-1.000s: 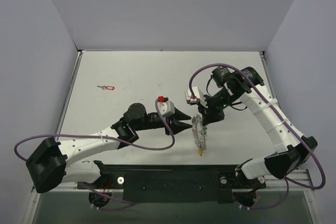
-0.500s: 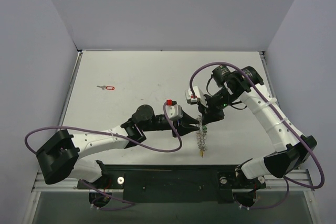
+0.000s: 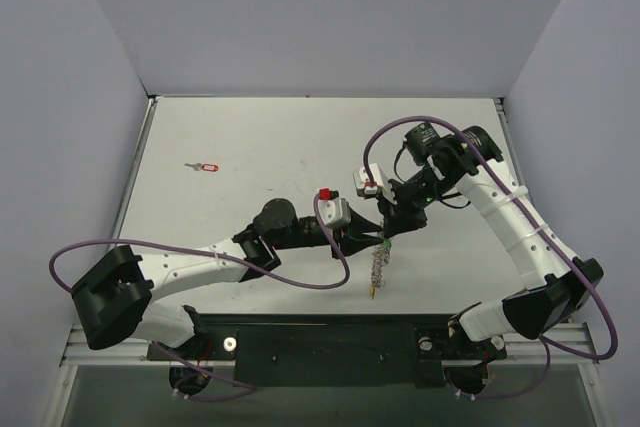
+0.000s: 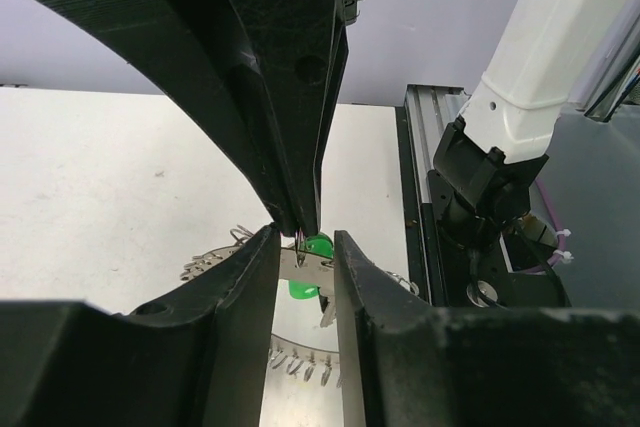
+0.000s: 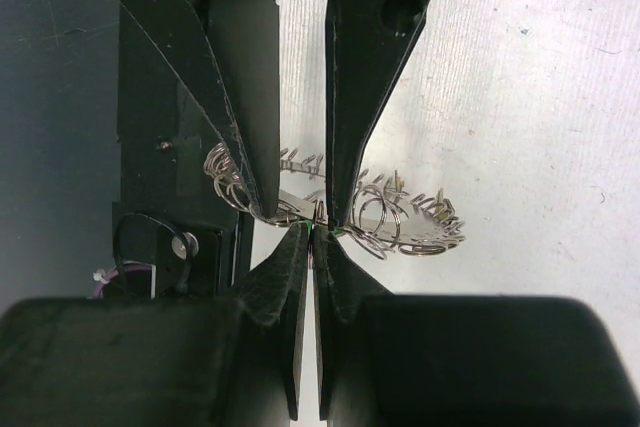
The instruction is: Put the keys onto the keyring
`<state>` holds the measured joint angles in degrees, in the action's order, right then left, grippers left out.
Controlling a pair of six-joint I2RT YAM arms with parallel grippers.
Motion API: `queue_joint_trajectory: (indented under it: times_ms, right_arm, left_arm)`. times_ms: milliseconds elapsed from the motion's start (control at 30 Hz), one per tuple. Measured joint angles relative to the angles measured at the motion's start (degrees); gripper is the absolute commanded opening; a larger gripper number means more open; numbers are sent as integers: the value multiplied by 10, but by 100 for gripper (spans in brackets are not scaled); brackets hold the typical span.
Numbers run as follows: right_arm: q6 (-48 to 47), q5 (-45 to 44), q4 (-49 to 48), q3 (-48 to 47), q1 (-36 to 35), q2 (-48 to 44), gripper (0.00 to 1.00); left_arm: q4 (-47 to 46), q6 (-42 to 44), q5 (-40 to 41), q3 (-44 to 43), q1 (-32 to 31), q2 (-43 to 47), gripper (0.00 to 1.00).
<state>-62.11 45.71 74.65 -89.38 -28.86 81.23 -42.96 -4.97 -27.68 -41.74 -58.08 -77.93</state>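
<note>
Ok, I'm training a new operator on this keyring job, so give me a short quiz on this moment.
1. True or false: the red key is already on the keyring.
2. Which gripper does the keyring hang from?
3. Where is the green key? A) on the table beside the red key; B) between the left gripper's fingers; C) out of sight in every view.
Key: 1 false, it lies alone on the table, far from both arms. 2 the right gripper, shut on it. 3 B.
</note>
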Motion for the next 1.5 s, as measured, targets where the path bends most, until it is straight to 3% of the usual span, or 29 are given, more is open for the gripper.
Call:
queue_joint_trajectory:
  times_ms: [867, 967, 1000, 1200, 1333, 1400, 1500]
  right_arm:
    - [-6, 9, 4, -2, 4, 0, 0]
    - [-6, 12, 4, -2, 4, 0, 0]
    - [-6, 12, 5, -2, 5, 0, 0]
    - [-8, 14, 6, -2, 8, 0, 1]
    - [-7, 31, 9, -2, 23, -1, 33]
    - [-4, 50, 8, -2, 42, -3, 42]
    - [6, 87, 3, 5, 86, -22, 43]
  left_arm:
    - [43, 25, 0, -19, -4, -17, 20]
    - [49, 25, 0, -23, -4, -17, 10]
    - [51, 25, 0, -24, -4, -17, 0]
    - [53, 19, 1, -25, -4, -17, 0]
    - [45, 1, 4, -24, -4, -17, 0]
    - [23, -13, 7, -9, -4, -14, 0]
    - [-16, -36, 16, 28, -4, -2, 0]
